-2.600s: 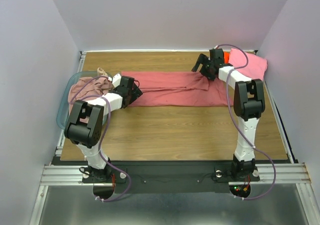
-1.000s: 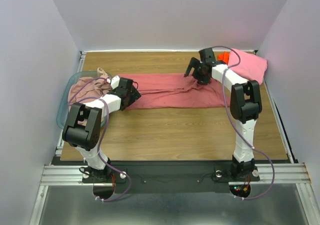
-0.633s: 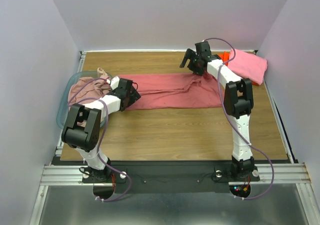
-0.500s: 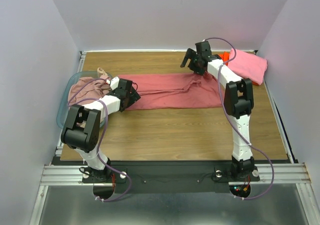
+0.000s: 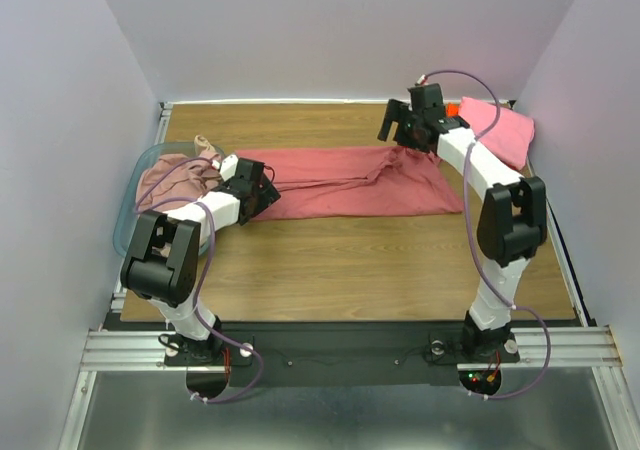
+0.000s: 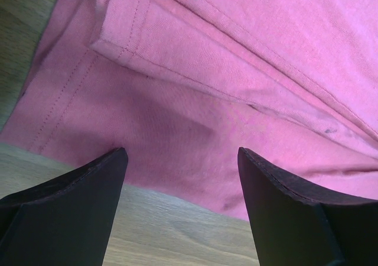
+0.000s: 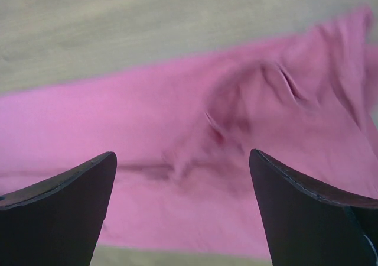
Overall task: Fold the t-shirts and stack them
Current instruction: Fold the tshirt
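The salmon-red t-shirt (image 5: 350,180) lay spread toward the far edge of the table (image 5: 350,270). The left gripper (image 5: 262,192) and right gripper (image 5: 395,130) gaped wide over it, both empty.

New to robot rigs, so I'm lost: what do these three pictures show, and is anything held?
Two white robot arms are bolted to a table. The wide picture looks down from above and behind them; each close-up comes from a wrist camera, the dark wedges being that arm's jaws. A salmon-red shirt lies spread across the table. The left arm reaches over its left end, the right arm over its far edge. Both arms' jaws stand open, holding nothing. A basket at left holds crumpled pale shirts; a bright pink shirt lies far right.
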